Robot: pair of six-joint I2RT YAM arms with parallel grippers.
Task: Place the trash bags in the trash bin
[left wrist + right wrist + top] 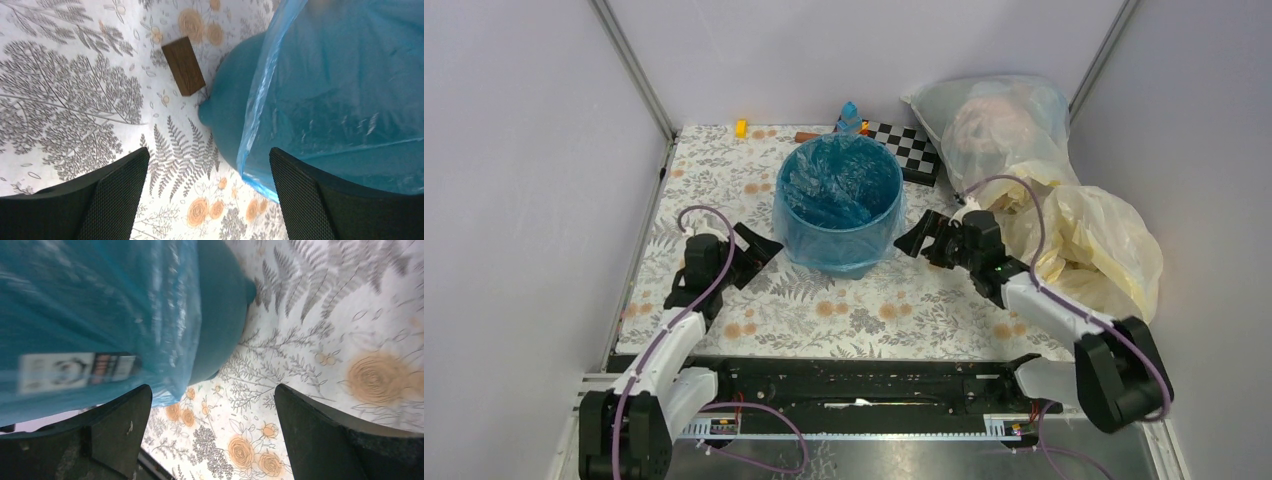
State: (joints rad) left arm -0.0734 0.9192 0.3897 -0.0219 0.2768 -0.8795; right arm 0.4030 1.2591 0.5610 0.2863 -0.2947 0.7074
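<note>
Plainly, the left gripper [751,250] is hovering with its jaws spread wide and nothing between them. Just ahead of its right finger [300,190], the hem of the trash bag [340,90] is hanging over the bare wall of the trash bin [225,115]. A wooden block [183,65] is lying further ahead of this claw, near the bin's foot.

The bin is standing upright between the two claws, with its long axis running vertically and its mouth pointing up. The bag is lining it, opening upward too and folding down over the rim.

The right gripper [919,238] is waiting on the far side, also gaping and empty, with the bag's skirt just ahead of its left finger [120,430].

The job is looking nearly finished, so what remains is probably seating the hem. Each claw should be pinching only loose film, and both should be drawing down evenly together. They should not be shoving the light bin or tearing the thin plastic
</note>
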